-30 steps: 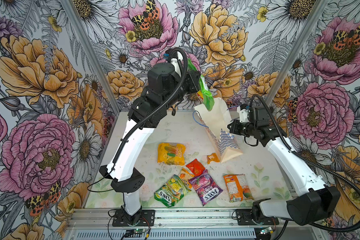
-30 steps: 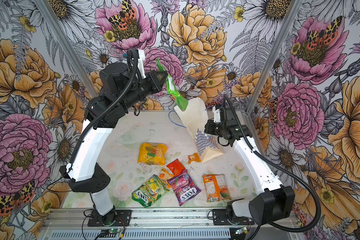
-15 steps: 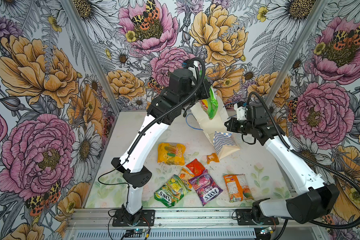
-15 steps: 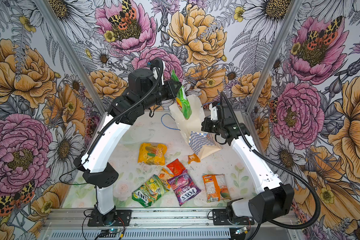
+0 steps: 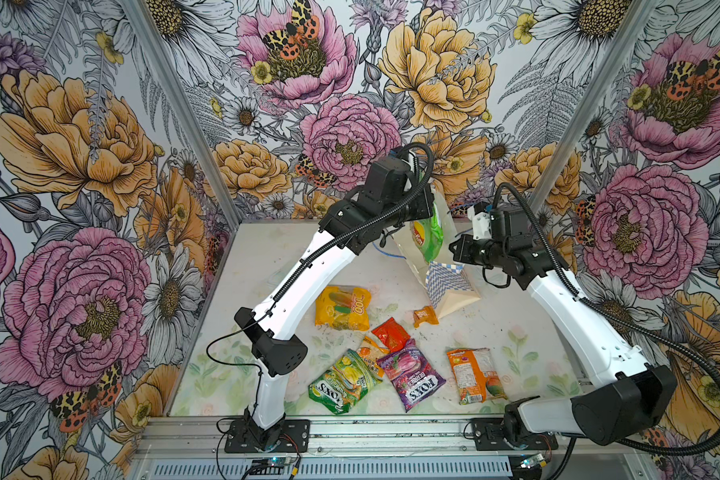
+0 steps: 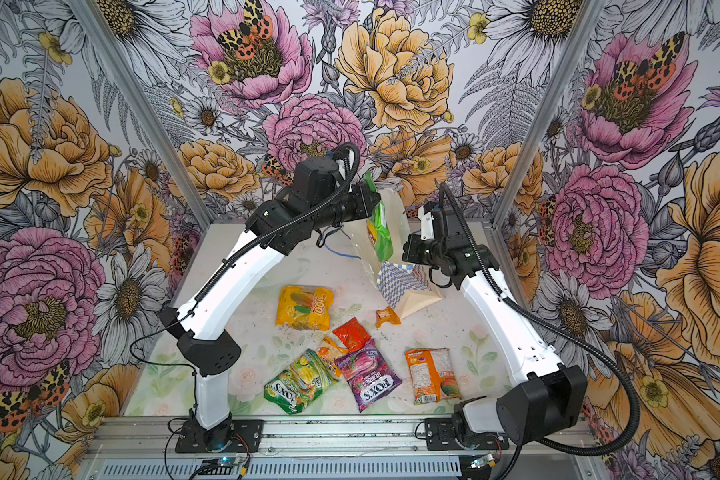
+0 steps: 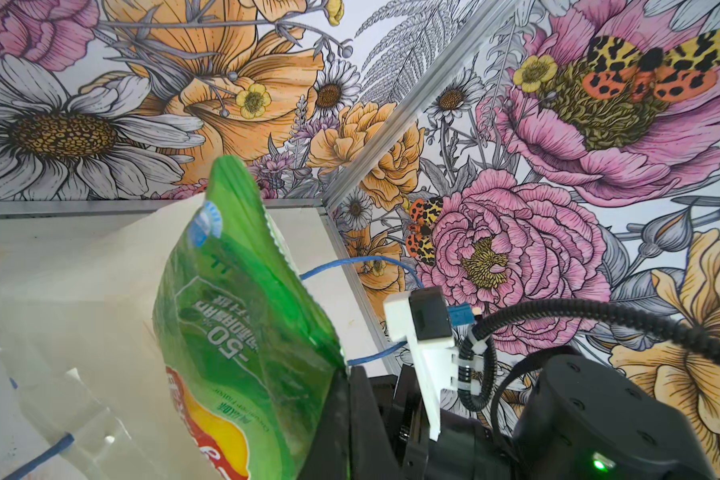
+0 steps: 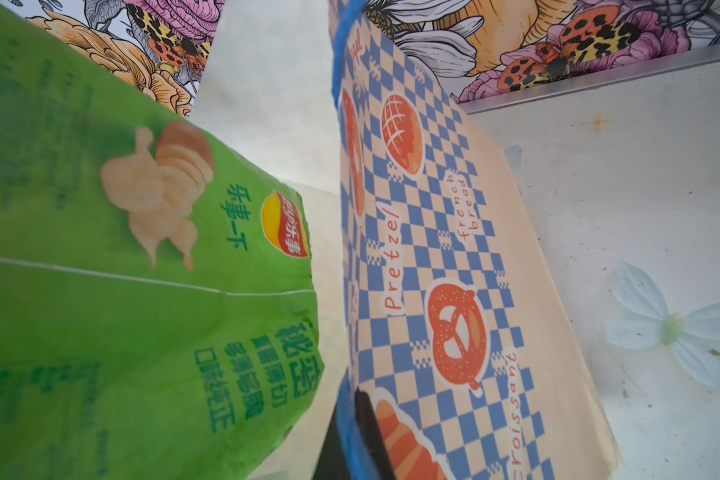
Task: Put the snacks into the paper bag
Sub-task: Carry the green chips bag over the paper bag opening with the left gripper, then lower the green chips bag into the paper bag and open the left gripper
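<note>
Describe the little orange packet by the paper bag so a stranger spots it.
Find the checkered paper bag at the back of the table. Beside its cream base lies the little orange packet. No other snack on the table lies that near the bag.

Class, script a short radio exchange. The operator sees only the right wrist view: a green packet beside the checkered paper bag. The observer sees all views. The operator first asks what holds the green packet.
Operator: What holds the green packet?
Observer: The left gripper, shut on its side edge, in the left wrist view.
Operator: What lies nearest the paper bag?
Observer: In both top views, a small orange packet on the table by the bag's cream base.
</note>
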You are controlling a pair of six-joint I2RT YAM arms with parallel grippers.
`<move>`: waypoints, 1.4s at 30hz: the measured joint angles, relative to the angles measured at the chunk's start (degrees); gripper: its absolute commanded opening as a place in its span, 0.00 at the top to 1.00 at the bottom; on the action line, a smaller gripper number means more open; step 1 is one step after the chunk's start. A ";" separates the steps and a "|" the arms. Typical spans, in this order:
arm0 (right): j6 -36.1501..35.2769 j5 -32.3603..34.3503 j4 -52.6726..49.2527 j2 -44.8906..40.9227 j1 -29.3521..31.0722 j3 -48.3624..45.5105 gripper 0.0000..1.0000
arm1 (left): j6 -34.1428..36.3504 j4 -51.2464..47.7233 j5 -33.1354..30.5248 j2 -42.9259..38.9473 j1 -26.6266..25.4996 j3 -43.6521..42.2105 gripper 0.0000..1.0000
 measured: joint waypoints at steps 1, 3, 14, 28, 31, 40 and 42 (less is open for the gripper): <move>-0.02 0.00 0.00 0.00 0.00 0.09 1.00 | -0.13 -0.02 0.00 0.00 -0.13 -0.72 1.00; -0.02 0.09 0.00 0.00 0.00 0.13 1.00 | -0.39 -0.02 0.00 0.00 -0.26 -1.99 1.00; -0.04 0.63 0.02 -0.07 0.22 0.20 1.00 | -1.73 0.02 -0.31 0.00 -0.11 -9.75 1.00; -0.61 3.48 -0.04 -1.66 0.22 0.20 1.00 | -4.09 -0.02 -0.26 0.11 3.08 -16.00 1.00; -0.72 4.61 -0.07 -1.66 0.22 0.22 1.00 | -4.24 0.00 -0.26 0.66 3.08 -16.00 1.00; -1.27 6.84 -0.48 -1.81 0.22 0.87 1.00 | -4.00 -1.57 -1.27 6.34 2.93 -14.43 1.00; -1.33 7.28 -0.90 -1.81 0.22 0.85 1.00 | -3.82 -2.34 -2.05 7.61 2.80 -13.94 1.00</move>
